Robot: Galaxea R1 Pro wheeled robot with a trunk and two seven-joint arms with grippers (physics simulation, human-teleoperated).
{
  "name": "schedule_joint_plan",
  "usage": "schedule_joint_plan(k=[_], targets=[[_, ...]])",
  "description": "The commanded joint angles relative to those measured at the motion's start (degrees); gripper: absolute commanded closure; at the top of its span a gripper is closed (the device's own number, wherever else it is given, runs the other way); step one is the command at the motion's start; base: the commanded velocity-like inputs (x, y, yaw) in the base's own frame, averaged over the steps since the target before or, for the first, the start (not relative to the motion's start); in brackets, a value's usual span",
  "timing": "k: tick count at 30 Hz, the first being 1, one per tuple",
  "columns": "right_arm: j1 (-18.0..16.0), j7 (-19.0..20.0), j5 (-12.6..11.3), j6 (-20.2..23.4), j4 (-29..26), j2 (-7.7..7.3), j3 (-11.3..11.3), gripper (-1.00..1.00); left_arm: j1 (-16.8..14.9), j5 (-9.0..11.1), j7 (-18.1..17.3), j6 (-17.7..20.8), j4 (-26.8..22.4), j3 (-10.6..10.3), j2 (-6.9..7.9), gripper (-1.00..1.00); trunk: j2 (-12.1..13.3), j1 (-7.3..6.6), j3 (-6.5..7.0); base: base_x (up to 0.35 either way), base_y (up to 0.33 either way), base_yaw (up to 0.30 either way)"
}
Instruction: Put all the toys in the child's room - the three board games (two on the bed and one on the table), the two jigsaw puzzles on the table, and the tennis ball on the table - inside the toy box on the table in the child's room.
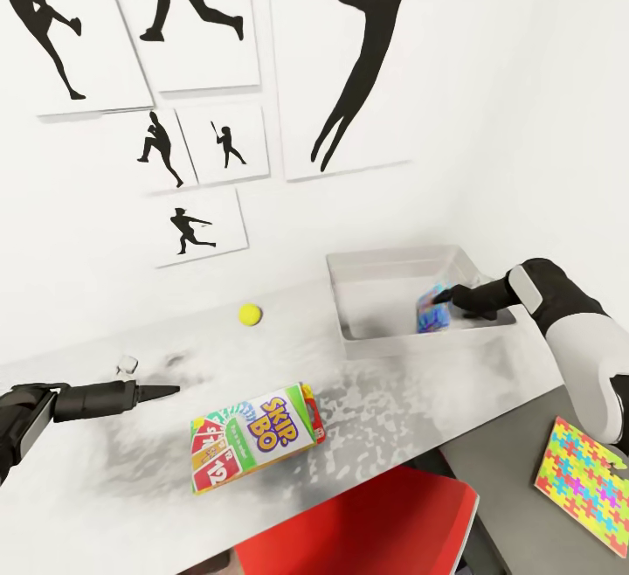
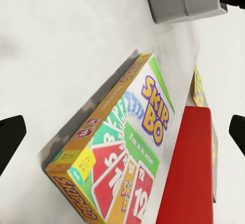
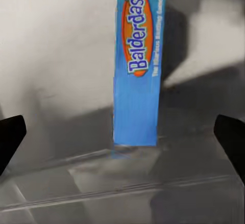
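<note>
Nearest, one jigsaw puzzle (image 1: 584,483), a square of bright interlocking pieces, lies on a grey surface (image 1: 507,505) below the table (image 1: 393,400) edge, its corner cut off by the right arm. On the table lies one SKIP-BO box (image 1: 256,437); the left gripper (image 1: 166,391) hovers beside it, fingers spread. One yellow tennis ball (image 1: 250,315) sits farther back. In the toy box (image 1: 384,343), a blue Balderdash box (image 3: 139,66) stands on edge before the spread right gripper (image 1: 444,297).

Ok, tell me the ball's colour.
Yellow; the tennis ball shows best in the head view.
</note>
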Motion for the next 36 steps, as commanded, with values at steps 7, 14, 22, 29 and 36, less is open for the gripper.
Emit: schedule_joint_plan(k=[7, 14, 22, 29, 36], targets=[[0.0, 0.2, 0.2, 0.2, 0.0, 0.01, -0.1, -1.00, 0.0, 0.2, -0.1, 0.6, 0.0, -0.1, 0.03, -1.00, -0.1, 0.03, -0.10, 0.000, 0.000, 0.000], [-0.2, 0.0, 0.1, 0.2, -0.1, 0.01, -0.1, -1.00, 0.0, 0.2, -0.1, 0.6, 0.0, -0.1, 0.03, -1.00, -0.1, 0.03, -0.10, 0.000, 0.000, 0.000], [-1.7, 0.0, -0.5, 0.2, -0.3, 0.02, -0.2, -1.00, 0.0, 0.2, -0.1, 0.6, 0.0, -0.1, 0.03, -1.00, -0.1, 0.03, -0.10, 0.000, 0.000, 0.000], [-1.9, 0.1, -0.8, 0.2, -3.1, 0.36, -0.5, -1.00, 0.0, 0.2, -0.1, 0.6, 0.0, -0.1, 0.03, -1.00, -0.1, 0.03, -0.10, 0.000, 0.000, 0.000], [-1.7, 0.1, -0.9, 0.2, -5.4, 0.47, -0.7, -1.00, 0.0, 0.2, -0.1, 0.6, 0.0, -0.1, 0.08, -1.00, -0.1, 0.03, -0.10, 0.000, 0.000, 0.000]])
